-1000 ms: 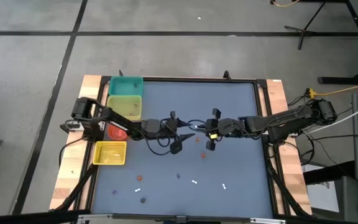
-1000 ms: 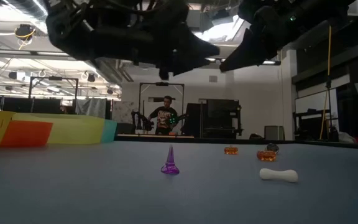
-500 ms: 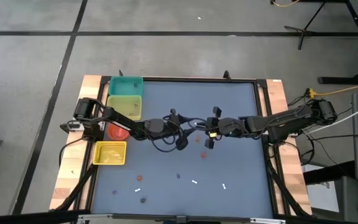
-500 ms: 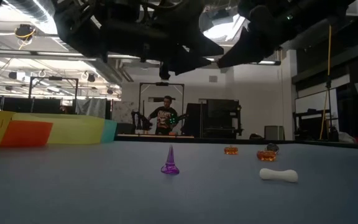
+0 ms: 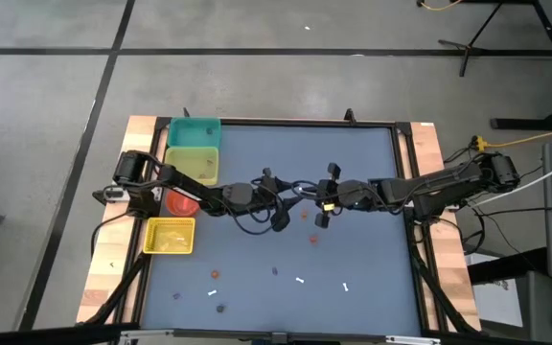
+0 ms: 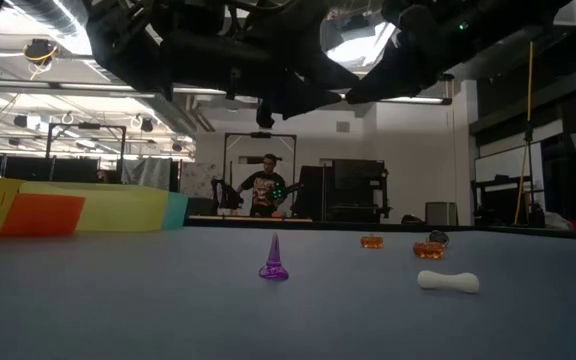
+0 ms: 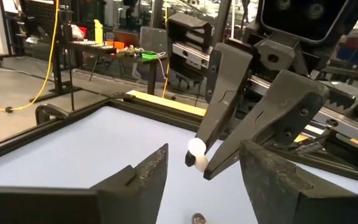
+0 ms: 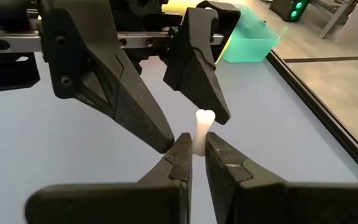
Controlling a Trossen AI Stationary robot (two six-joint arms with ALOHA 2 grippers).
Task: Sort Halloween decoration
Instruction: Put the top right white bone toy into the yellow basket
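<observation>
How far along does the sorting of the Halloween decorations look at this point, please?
Early to midway. Done: nothing certain; the bins' contents cannot be made out. In hand: the right gripper is shut on a small white bone in mid-air, and the open left gripper faces it with its fingers on either side, apparently for a handover. Left: a purple cone, orange pumpkins and another bone lie loose on the table.

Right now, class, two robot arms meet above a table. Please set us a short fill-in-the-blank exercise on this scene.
1. The right tool is shut on a small white ____.
2. The left tool faces it with its jaws ____.
3. On the table, the pointed cone is coloured ____.
4. The bin nearest the table's front edge is ____.

Missing words: bone; open; purple; yellow
</observation>
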